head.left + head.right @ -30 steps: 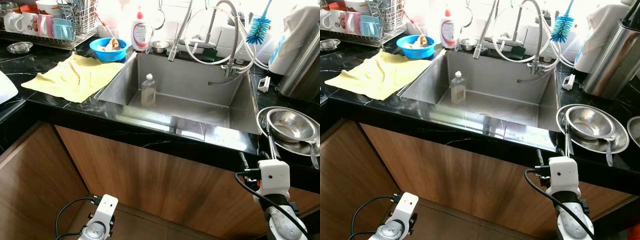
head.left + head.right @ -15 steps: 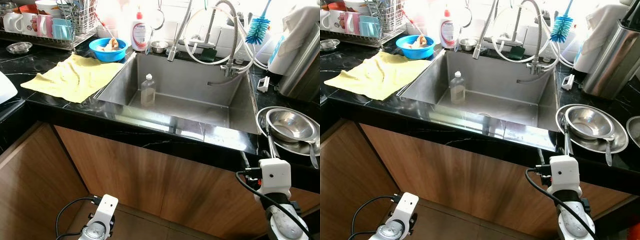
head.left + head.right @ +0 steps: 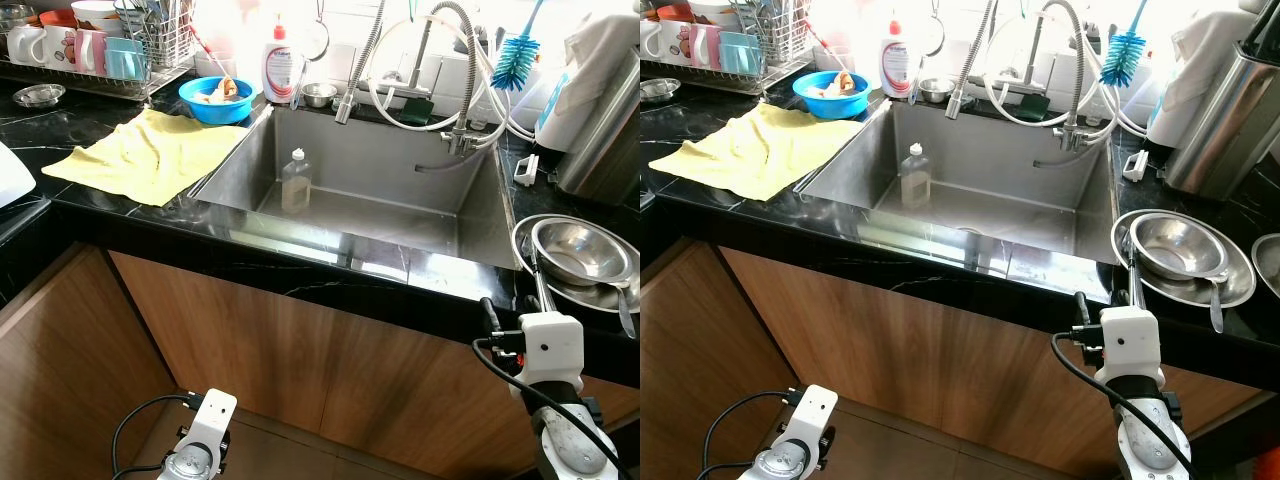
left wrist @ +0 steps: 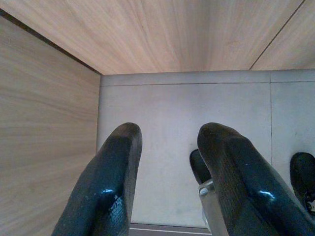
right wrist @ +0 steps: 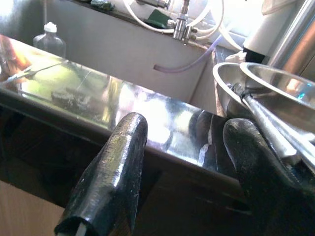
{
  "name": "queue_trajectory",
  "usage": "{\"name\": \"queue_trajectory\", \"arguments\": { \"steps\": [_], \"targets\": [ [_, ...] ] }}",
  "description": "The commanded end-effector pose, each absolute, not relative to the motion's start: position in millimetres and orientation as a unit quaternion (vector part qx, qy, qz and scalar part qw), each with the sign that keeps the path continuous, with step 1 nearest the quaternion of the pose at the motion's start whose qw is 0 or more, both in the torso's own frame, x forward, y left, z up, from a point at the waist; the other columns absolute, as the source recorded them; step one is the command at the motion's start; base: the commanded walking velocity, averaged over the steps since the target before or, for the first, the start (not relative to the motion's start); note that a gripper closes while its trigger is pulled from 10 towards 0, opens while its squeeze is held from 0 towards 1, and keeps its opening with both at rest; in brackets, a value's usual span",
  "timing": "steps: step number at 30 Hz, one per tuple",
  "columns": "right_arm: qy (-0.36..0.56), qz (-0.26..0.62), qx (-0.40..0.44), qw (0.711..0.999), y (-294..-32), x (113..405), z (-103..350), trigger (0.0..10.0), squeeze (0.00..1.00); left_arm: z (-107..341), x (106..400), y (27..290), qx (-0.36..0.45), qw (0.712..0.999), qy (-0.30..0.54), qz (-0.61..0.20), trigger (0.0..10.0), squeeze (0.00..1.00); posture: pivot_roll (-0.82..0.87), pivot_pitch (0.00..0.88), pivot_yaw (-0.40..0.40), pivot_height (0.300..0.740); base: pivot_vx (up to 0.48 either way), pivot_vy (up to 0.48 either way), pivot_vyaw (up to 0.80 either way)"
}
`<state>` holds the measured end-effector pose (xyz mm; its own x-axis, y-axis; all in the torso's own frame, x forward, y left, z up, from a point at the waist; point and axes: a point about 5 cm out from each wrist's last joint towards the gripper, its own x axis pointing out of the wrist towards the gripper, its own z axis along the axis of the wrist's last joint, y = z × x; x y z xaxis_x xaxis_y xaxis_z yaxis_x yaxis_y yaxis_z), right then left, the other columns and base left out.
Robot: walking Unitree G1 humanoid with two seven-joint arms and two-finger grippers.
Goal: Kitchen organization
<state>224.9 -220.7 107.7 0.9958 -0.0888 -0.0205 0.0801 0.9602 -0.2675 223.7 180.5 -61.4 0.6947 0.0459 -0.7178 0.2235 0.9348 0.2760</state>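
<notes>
A steel sink [image 3: 470, 215] is set in the black counter, and a clear bottle [image 3: 296, 180] stands upright inside it. On the counter at the right lie nested steel bowls [image 3: 582, 250] with a utensil [image 5: 268, 120] across them. My right gripper [image 5: 182, 132] is open and holds nothing. It hovers just below the counter's front edge, left of the bowls, with its fingers [image 3: 488, 313] pointing forward. My left gripper [image 4: 170, 130] is open too and hangs low in front of the cabinet, pointing at the grey floor.
A yellow cloth [image 3: 145, 152] lies left of the sink, with a blue bowl [image 3: 214, 98] and a soap bottle [image 3: 279, 65] behind it. A rack of mugs [image 3: 90, 48] stands at the far left. A blue brush [image 3: 517, 58] and a kettle [image 3: 605, 110] stand at the right. Wooden cabinet doors [image 3: 300, 350] face me.
My right arm has risen slightly toward the counter's front edge. The left arm has not moved.
</notes>
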Motion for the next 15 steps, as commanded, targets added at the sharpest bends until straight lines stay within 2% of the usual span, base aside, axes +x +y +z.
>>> {"name": "queue_trajectory", "arguments": {
  "steps": [1, 15],
  "targets": [
    [0.015, -0.053, -0.137, 0.989, -225.2, 225.7, 108.9, 10.0, 0.00, -62.9, 222.1, 180.0, 0.178, 0.900, 0.394, -0.049, 10.0, 0.00, -0.05, 0.000, -0.079, 0.740, 0.000, 0.000, 0.00],
    [0.011, -0.068, -0.142, 0.987, -228.2, 227.6, 110.6, 10.0, 0.00, -63.5, 221.2, 179.6, 0.178, 0.899, 0.396, -0.050, 10.0, 0.00, -0.05, 0.000, -0.080, 0.740, 0.000, 0.000, 0.00]
  ]
}}
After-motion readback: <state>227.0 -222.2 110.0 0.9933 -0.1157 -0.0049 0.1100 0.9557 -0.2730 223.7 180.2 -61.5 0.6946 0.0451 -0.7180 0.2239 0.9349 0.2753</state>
